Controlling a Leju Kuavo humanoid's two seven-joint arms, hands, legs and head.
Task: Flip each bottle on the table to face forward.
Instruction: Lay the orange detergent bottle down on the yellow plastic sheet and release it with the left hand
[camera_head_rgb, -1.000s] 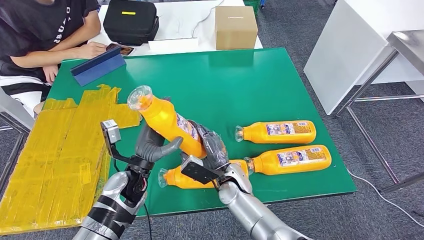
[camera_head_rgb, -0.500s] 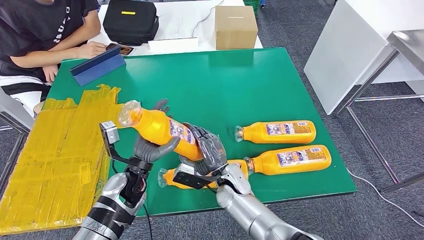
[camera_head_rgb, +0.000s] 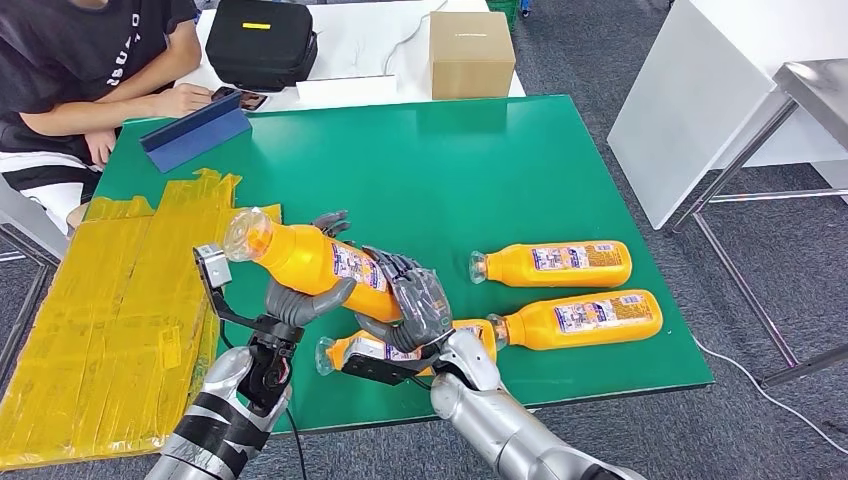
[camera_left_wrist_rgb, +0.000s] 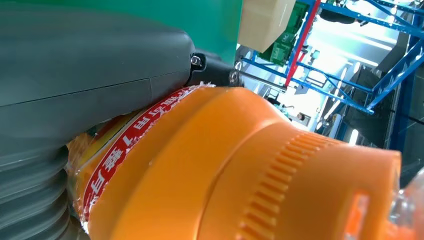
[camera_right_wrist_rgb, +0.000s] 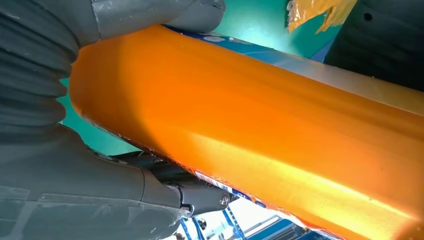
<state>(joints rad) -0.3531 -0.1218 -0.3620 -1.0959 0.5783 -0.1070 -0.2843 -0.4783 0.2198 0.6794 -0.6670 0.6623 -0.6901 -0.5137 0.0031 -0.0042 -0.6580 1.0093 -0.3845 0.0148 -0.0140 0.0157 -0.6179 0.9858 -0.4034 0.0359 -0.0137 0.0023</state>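
Observation:
An orange bottle (camera_head_rgb: 305, 257) hangs tilted above the green table (camera_head_rgb: 450, 170), its clear cap pointing left. My left hand (camera_head_rgb: 305, 295) grips it near the neck and my right hand (camera_head_rgb: 412, 300) grips its base end. Close up, the same orange bottle (camera_left_wrist_rgb: 240, 175) fills the left wrist view beside my left hand (camera_left_wrist_rgb: 90, 75), and the orange bottle (camera_right_wrist_rgb: 250, 135) crosses the right wrist view under my right hand (camera_right_wrist_rgb: 70, 140). A second bottle (camera_head_rgb: 365, 353) lies on the table beneath my hands. Two more lie at the right, one bottle (camera_head_rgb: 555, 263) behind another bottle (camera_head_rgb: 580, 318).
Yellow tape sheets (camera_head_rgb: 110, 300) cover the table's left side. A blue tablet case (camera_head_rgb: 195, 132) lies at the far left corner, where a seated person (camera_head_rgb: 90, 70) rests a hand. A black bag (camera_head_rgb: 265, 40) and a cardboard box (camera_head_rgb: 472, 52) stand on the white table behind.
The held bottle has tipped down from steeply raised toward level, its cap swinging left and lower. My left hand has closed on the bottle, and my right hand kept its hold and rotated with it.

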